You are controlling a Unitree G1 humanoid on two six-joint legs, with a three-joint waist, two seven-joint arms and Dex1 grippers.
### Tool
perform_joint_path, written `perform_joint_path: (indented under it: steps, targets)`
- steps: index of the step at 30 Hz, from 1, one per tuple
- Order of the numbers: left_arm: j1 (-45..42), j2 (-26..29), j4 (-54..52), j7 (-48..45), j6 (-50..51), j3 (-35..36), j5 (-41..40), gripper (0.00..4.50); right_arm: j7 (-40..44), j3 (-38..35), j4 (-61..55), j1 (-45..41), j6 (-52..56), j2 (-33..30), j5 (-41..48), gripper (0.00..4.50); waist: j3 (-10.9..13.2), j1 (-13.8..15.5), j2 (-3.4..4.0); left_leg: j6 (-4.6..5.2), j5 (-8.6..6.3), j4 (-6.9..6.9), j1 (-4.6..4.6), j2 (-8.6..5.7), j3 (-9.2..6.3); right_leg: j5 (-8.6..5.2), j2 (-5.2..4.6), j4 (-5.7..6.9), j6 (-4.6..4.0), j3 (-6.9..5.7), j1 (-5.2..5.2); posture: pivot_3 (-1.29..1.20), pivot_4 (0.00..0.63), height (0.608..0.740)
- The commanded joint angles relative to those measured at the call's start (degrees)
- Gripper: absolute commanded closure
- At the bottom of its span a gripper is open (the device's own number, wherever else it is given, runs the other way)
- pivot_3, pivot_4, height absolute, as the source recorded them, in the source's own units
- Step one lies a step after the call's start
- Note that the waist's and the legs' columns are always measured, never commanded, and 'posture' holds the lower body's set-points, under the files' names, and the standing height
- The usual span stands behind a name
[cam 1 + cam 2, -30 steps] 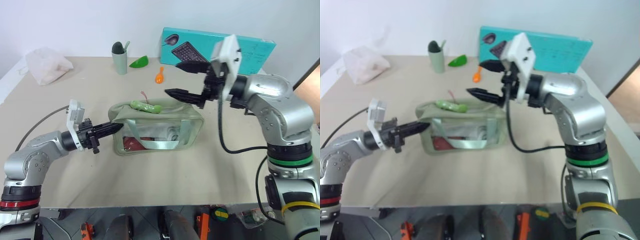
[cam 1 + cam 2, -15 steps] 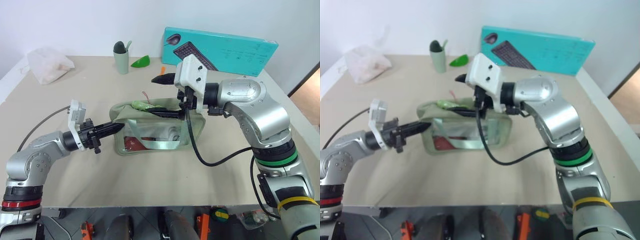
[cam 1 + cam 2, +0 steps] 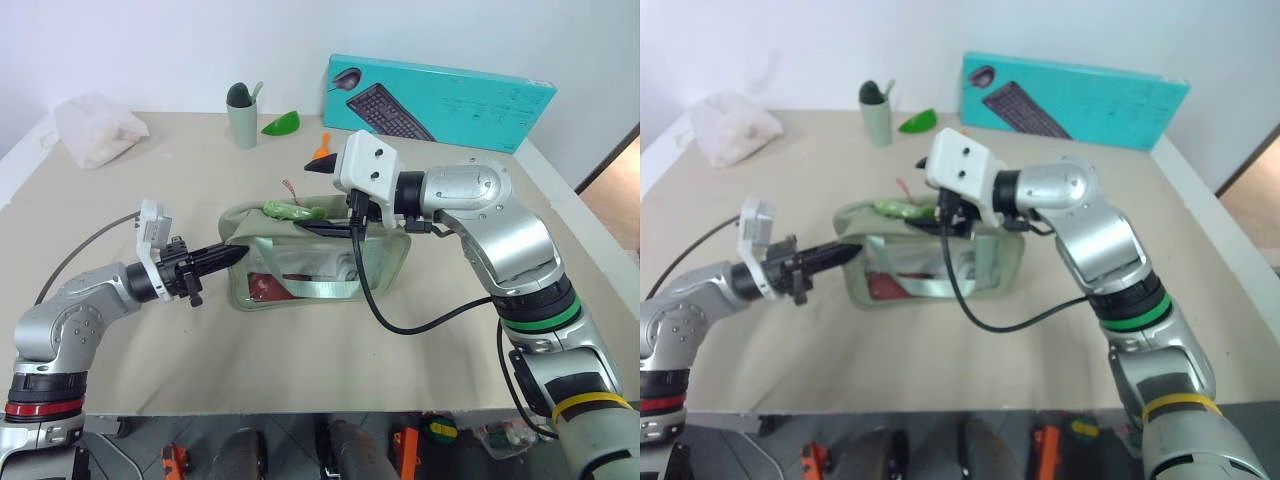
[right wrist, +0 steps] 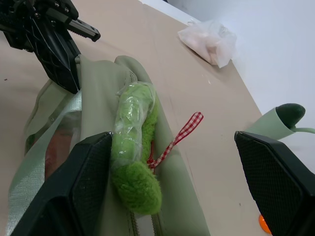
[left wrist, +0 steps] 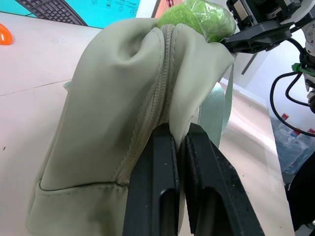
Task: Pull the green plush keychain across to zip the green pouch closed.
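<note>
Keychain fuzzy lime atop sage pouch; left fingers pinch pouch; right fingers spread.

My left gripper pinches the pouch by its zipper end. The plush sits on top, my other gripper's black finger touching it.

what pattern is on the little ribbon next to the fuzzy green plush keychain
Red and white gingham check on the thin ribbon, clearest in the right wrist view, beside the lime-green plush keychain.
</note>
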Motion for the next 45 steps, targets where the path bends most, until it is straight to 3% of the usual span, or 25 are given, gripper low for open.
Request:
perform_joint_path:
  steps: [1, 4, 13, 27, 36, 45]
  targets:
    - [0.11, -0.40, -2.10, -0.11, -1.05, 0.64, -0.40, 4.50, 0.76, -0.98, -0.17, -1.92, -1.11, 0.01, -1.01, 0.39, 0.00, 0.00, 0.00, 0.00, 0.00, 0.00, 0.00, 0.00, 0.00, 0.00, 0.00, 0.00, -0.01, 0.00, 0.00, 0.00, 0.150, 0.740]
    - [0.33, -0.40, -2.24, -0.06, -1.21, 0.73, -0.43, 4.50, 1.32, -0.86, 0.06, -1.53, -1.42, 0.02, -1.49, 1.19, 0.00, 0.00, 0.00, 0.00, 0.00, 0.00, 0.00, 0.00, 0.02, 0.00, -0.01, 0.00, -0.01, 0.02, 0.00, 0.00, 0.150, 0.740]
    - [0.74, -0.40, -2.52, 0.15, -1.53, 1.01, -0.49, 4.50, 2.59, -0.74, 0.70, -0.73, -2.78, 0.10, -2.90, 4.34, 0.00, 0.00, 0.00, 0.00, 0.00, 0.00, 0.00, 0.00, 0.00, 0.00, -0.01, 0.00, 0.00, 0.00, 0.00, 0.00, 0.150, 0.740]
    - [0.80, -0.62, -2.31, 0.11, -2.06, 0.75, -0.35, 4.50, 1.87, -3.38, 3.60, 0.09, -3.73, -1.82, -4.65, 4.42, 0.00, 0.00, 0.00, 0.00, 0.00, 0.00, 0.00, 0.00, 0.01, -0.02, -0.01, 0.00, -0.04, 0.01, 0.00, 0.00, 0.150, 0.740]
    - [0.33, -1.04, -1.10, -0.69, -2.54, -0.01, 0.37, 4.50, 2.34, -13.17, 13.07, 0.93, -9.50, -17.55, -6.99, 4.42, 0.00, 0.55, 0.00, 0.02, -0.02, -0.01, -0.04, -0.12, 0.04, -0.10, -0.09, -0.04, -0.17, 0.07, 0.00, 0.00, 0.150, 0.740]
    - [-0.33, -1.08, -0.04, -1.78, -2.54, -0.62, 0.90, 4.50, 0.24, -15.92, 24.56, 10.23, -18.88, -34.15, -15.24, 4.42, 0.02, 0.51, 0.03, 0.03, -0.02, -0.02, 0.05, -0.11, 0.05, -0.10, -0.04, -0.03, -0.15, 0.10, 0.05, 0.00, 0.150, 0.740]
